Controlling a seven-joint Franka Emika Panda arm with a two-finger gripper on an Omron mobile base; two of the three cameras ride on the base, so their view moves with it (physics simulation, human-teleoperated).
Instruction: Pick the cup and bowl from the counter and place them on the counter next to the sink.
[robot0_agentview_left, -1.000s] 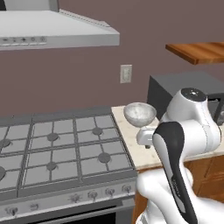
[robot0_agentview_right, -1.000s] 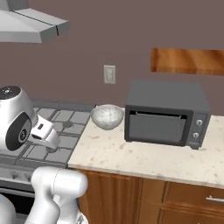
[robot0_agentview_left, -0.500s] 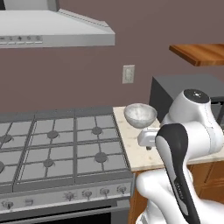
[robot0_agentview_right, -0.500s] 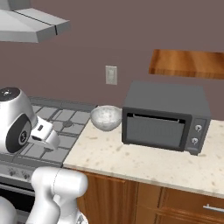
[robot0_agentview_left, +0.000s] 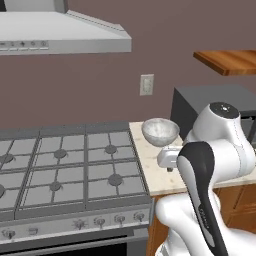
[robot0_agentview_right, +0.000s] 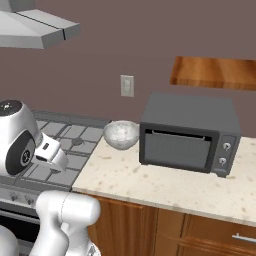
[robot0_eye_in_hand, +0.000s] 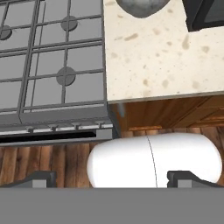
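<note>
Base slid sideways, so we're seeing the whole scene shifted; the bowl (robot0_agentview_right: 121, 134) itself hasn't budged.
It sits on the counter (robot0_agentview_right: 165, 182) between stove (robot0_agentview_left: 65, 170) and microwave (robot0_agentview_right: 189, 132); our gripper (robot0_eye_in_hand: 111, 178) spread wide, empty. We're approaching, next we reach down over it.

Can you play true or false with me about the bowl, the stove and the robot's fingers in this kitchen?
1. The bowl sits on the counter between the stove and the dark oven box. True.
2. The bowl is flipped upside down. False: it stands upright with its open side up.
3. The gripper is squeezing the bowl. False: its fingers are wide apart and hold nothing.
4. A white wall outlet is on the wall behind the bowl. True.
5. A pot is cooking on the stove. False: the burners are bare.
</note>
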